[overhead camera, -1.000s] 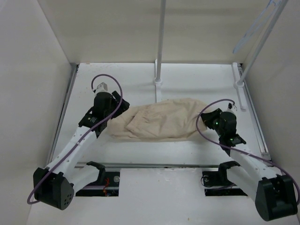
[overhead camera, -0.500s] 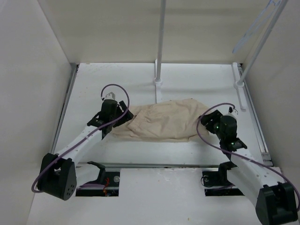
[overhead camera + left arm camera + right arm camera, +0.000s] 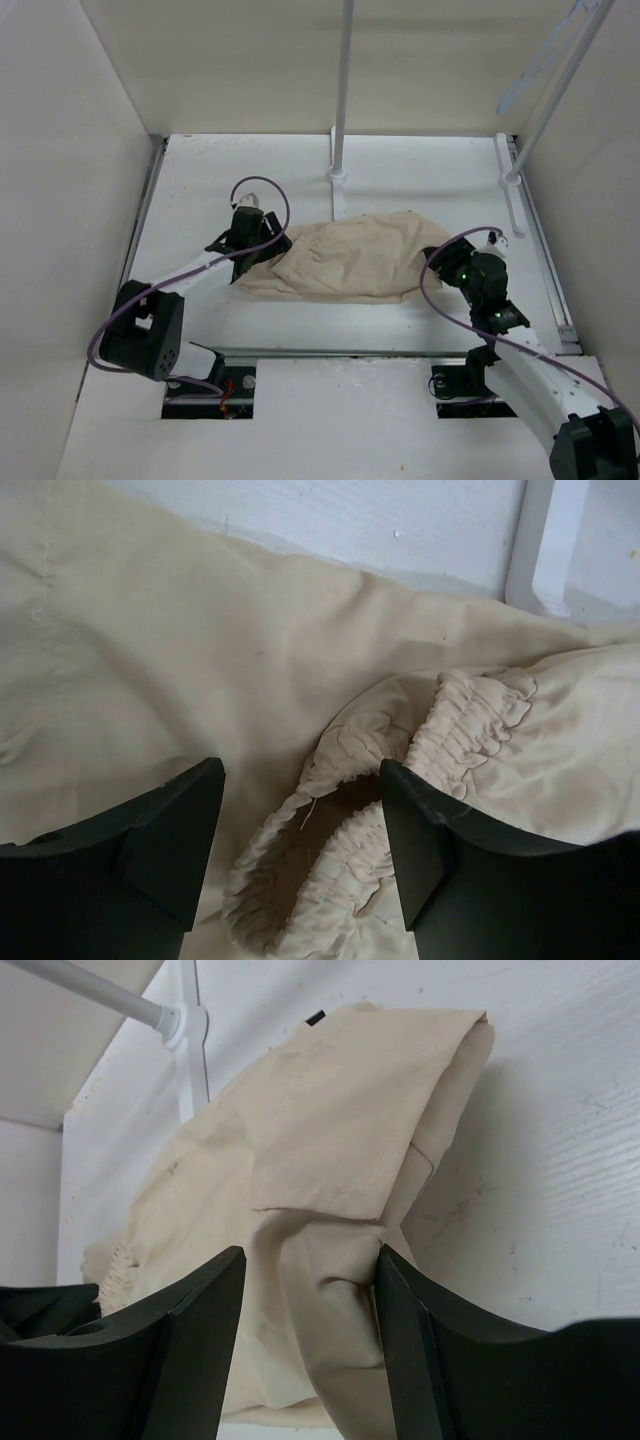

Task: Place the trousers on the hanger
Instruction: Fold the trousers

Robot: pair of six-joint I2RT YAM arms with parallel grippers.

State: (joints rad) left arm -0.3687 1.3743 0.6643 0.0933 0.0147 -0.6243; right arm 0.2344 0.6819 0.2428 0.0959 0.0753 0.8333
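Nearest to me, my right gripper (image 3: 310, 1255) hangs low over the table (image 3: 200, 180) at the right end of the trousers (image 3: 345, 258). Its fingers (image 3: 200, 1330) stand well apart, and a bunched fold of the beige cloth rises into the gap between them. I am not pinching it. Whether the fold brushes the inner faces, I cannot tell.

A little farther in and to the left, my left gripper (image 3: 300, 775) points down at the other end of the garment. These fingers (image 3: 170, 840) are also spread wide and hold nothing. The gathered elastic waistband (image 3: 400, 760) curls into an open loop between them, lying close to the right finger and clear of the left one.

The trousers lie crumpled in a wide heap across the middle of the table, between my two wrists. They are folded over themselves, so the legs cannot be told apart.

Just behind the heap, the white foot of the centre rack pole (image 3: 343, 90) touches or nearly touches the cloth's far edge. The pole stands upright from there. A second rack pole (image 3: 550, 100) rises at a slant from the far right corner.

Farthest off, the hanger (image 3: 528, 70) hangs high at the upper right beside that slanted pole. It is pale blue and thin, and well apart from the trousers and both grippers.
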